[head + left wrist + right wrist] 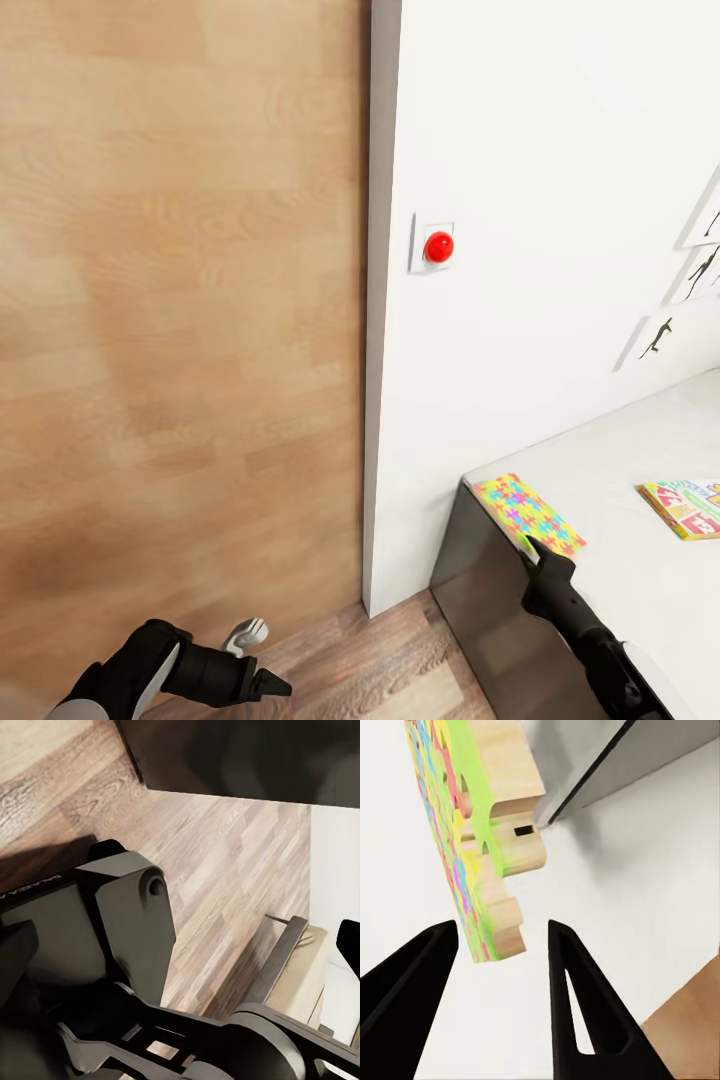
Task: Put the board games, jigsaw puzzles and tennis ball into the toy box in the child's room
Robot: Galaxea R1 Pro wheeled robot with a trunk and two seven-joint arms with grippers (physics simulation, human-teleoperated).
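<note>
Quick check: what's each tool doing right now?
Left tool: low over the wood floor; open or shut cannot be told.
Right tool: open, fingers either side of the jigsaw puzzle edge on the table, not gripping.

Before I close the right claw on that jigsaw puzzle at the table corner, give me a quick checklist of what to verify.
1. Right claw open: ok, the fingers are spread in the right wrist view.
2. Jigsaw puzzle lined up with the gap: ok, its edge sits ahead of the gap, between the two fingers.
3. Puzzle edge fully between the fingers: not ok, it sits ahead of the tips.
4. Puzzle free of other things: ok, on the table it lies apart from the board game.
5. Left claw out of the way: ok, it is low over the floor.
6. Toy box location: cannot tell.
</note>
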